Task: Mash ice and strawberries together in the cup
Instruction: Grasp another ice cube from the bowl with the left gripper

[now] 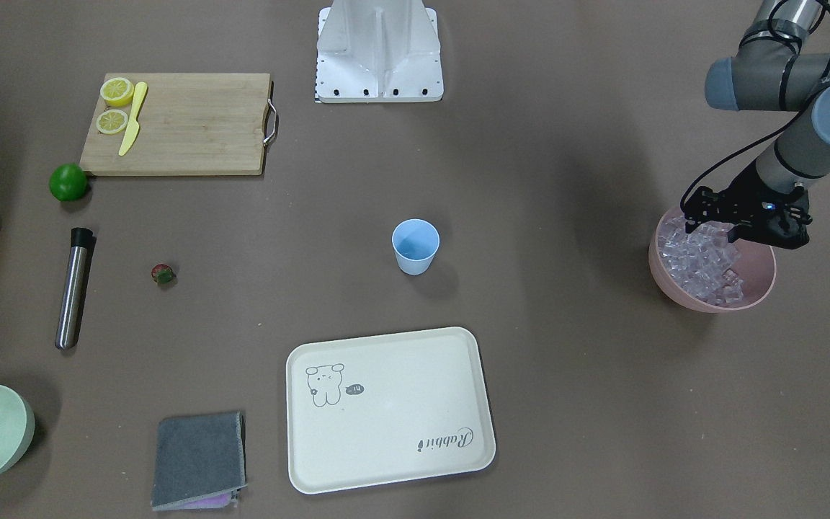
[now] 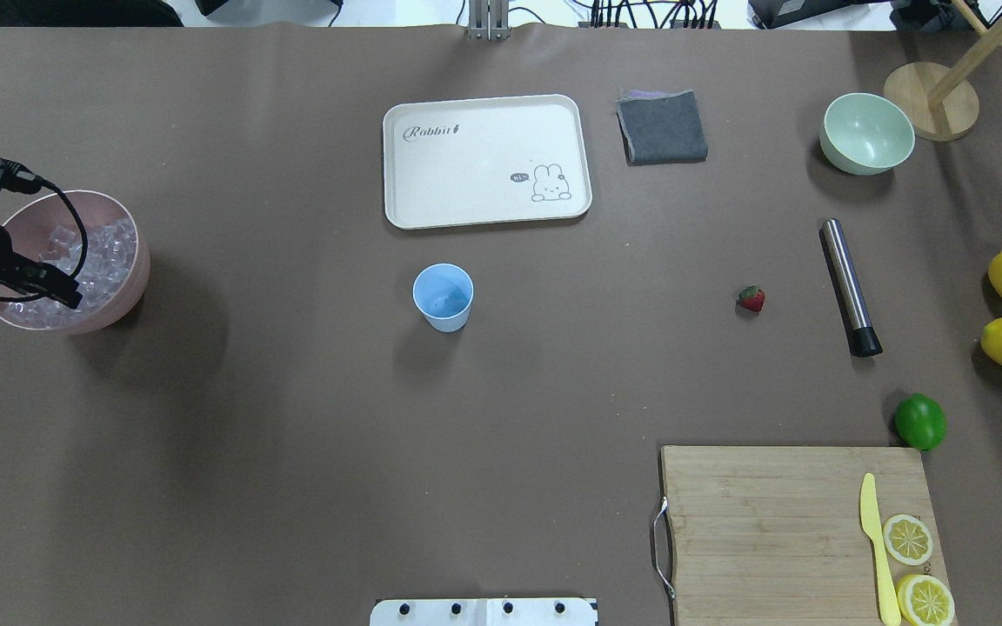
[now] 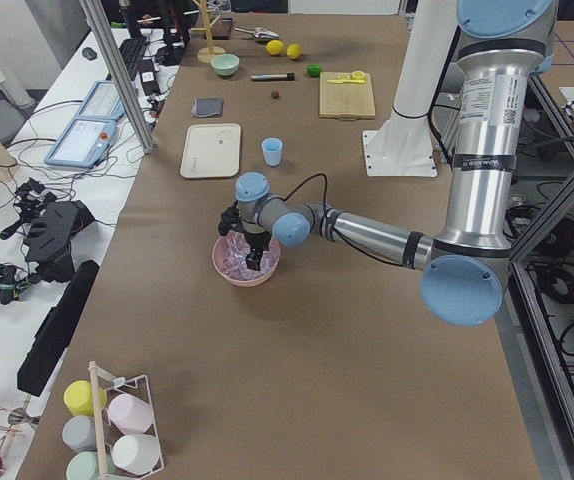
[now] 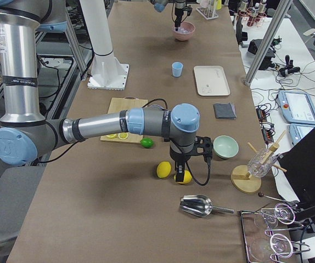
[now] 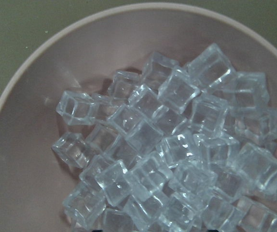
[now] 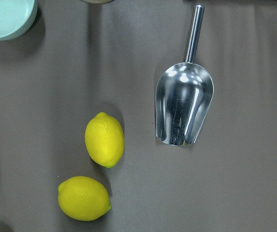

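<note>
1. The ice (image 5: 167,159) is heaped in the pink bowl (image 1: 710,304) at the robot's left end of the table. It is well apart from the cup (image 1: 415,246), which stands upright near the middle.
2. The left gripper (image 1: 714,229) is held just over the heap; its fingers are spread most of the way.
3. The cubes are judged hard, light and slippery. A top cube is best taken across two flat opposite faces, not by its corners, and its loose neighbours may shift.
4. The strawberry (image 1: 163,274) lies alone between the cup and the steel rod (image 1: 73,288). It is judged soft and light, so it is best pinched gently across the red body, not by the leafy cap.
5. The right gripper (image 4: 179,176) is seen above two lemons (image 6: 104,139); its fingers are fully open.
6. The cup is judged light and easily tipped.
</note>
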Controlling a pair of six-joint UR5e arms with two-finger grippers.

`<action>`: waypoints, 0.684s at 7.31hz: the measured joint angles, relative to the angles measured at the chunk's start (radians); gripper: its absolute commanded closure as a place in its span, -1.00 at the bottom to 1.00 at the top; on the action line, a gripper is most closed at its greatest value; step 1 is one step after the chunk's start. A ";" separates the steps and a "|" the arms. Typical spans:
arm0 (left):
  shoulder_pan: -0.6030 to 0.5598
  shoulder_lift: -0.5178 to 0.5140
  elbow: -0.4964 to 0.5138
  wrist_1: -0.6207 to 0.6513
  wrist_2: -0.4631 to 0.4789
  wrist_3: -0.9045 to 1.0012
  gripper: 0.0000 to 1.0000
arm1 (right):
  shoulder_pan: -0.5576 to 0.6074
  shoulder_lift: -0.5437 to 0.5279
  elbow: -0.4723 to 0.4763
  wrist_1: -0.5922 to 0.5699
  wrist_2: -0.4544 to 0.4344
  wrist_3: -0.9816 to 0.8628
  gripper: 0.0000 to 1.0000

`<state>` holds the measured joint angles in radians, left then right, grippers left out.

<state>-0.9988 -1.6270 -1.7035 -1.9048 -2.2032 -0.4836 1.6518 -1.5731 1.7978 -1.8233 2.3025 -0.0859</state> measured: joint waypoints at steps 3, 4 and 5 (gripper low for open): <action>0.000 -0.002 -0.001 -0.003 -0.005 -0.001 0.37 | 0.000 0.003 0.000 0.000 -0.001 0.000 -1.00; 0.000 -0.003 0.000 -0.003 -0.005 -0.001 0.43 | 0.000 0.004 0.000 0.000 -0.001 0.000 -1.00; 0.000 -0.003 -0.001 -0.003 -0.006 -0.001 0.54 | 0.000 0.004 0.000 0.000 -0.001 0.000 -1.00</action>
<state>-0.9986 -1.6299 -1.7044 -1.9082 -2.2087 -0.4847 1.6521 -1.5688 1.7978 -1.8229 2.3014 -0.0859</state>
